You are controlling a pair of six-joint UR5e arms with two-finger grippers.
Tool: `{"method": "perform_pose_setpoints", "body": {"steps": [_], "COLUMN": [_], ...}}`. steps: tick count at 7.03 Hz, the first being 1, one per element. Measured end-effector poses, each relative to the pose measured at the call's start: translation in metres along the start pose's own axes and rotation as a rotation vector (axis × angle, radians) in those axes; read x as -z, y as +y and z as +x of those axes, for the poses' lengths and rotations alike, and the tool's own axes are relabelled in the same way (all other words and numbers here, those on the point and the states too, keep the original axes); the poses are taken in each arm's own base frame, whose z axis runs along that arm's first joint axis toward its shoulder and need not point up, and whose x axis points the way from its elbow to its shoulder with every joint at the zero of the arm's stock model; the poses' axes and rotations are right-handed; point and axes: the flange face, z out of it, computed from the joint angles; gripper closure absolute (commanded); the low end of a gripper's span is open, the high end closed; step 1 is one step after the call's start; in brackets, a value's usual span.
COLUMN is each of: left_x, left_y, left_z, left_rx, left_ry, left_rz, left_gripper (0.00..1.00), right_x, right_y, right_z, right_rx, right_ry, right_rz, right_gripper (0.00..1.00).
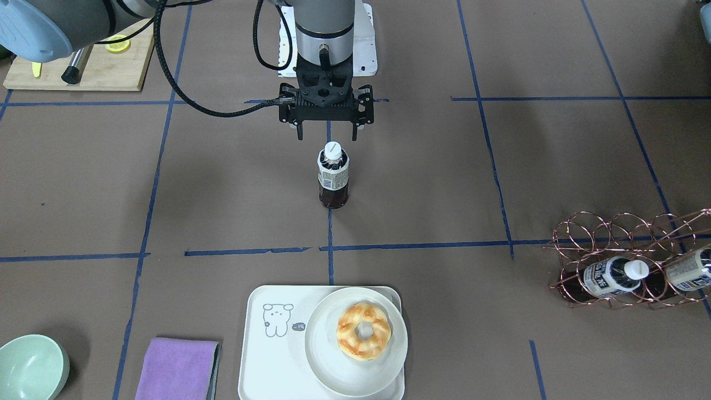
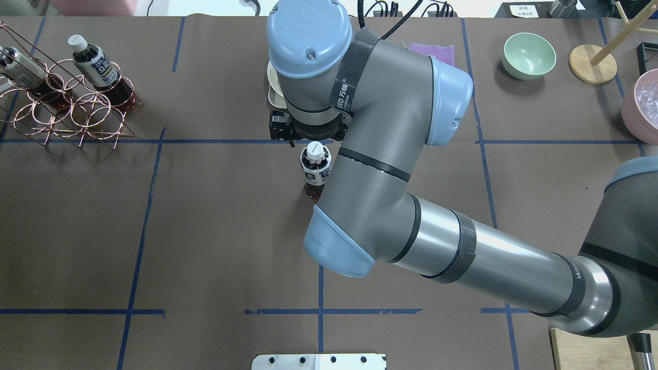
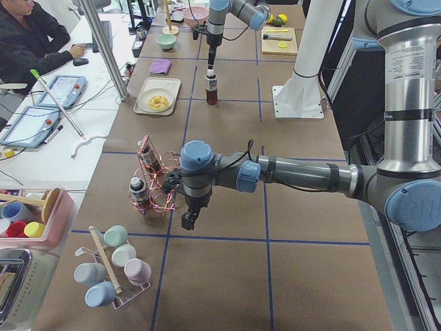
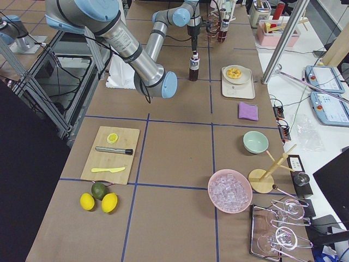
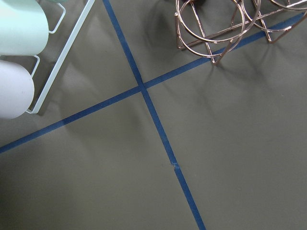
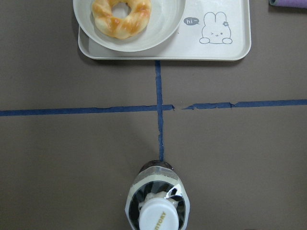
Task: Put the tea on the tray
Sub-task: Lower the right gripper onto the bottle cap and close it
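Observation:
A tea bottle [image 1: 333, 175] with a white cap stands upright on the brown table, mid-table. It also shows in the overhead view [image 2: 314, 167] and at the bottom of the right wrist view [image 6: 158, 206]. My right gripper [image 1: 328, 132] hangs just above and behind its cap, open and empty, fingers apart. The cream tray [image 1: 266, 355] with the drawn bunny lies beyond the bottle at the table's operator side, holding a round plate [image 1: 333, 378] with a doughnut. My left gripper [image 3: 189, 219] shows only in the left side view, by the wire rack; it is empty, but I cannot tell whether it is open or closed.
A copper wire rack [image 1: 611, 239] holds two more tea bottles [image 1: 614, 275]. A purple cloth [image 1: 178, 369] and a green bowl [image 1: 30, 366] lie beside the tray. A wooden board [image 1: 83, 66] is near the robot's base.

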Motion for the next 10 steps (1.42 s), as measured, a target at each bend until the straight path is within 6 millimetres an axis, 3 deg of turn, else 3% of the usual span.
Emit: {"method": "perform_pose_setpoints", "body": {"steps": [5,10], "left_x": [0.001,0.000], "left_y": [0.000,0.000], "left_z": [0.000,-0.001], "left_rx": [0.000,0.001], "left_ry": [-0.001,-0.002], "left_rz": [0.002,0.001], "left_gripper": [0.00,0.00], "right_x": [-0.025,-0.033], "right_y": [-0.001,-0.002], "right_z": [-0.010,-0.011], "right_rx": [0.017,0.030], "right_ry": [0.008,0.006], "right_rz": [-0.009,-0.009], "right_gripper": [0.25,0.48]}}
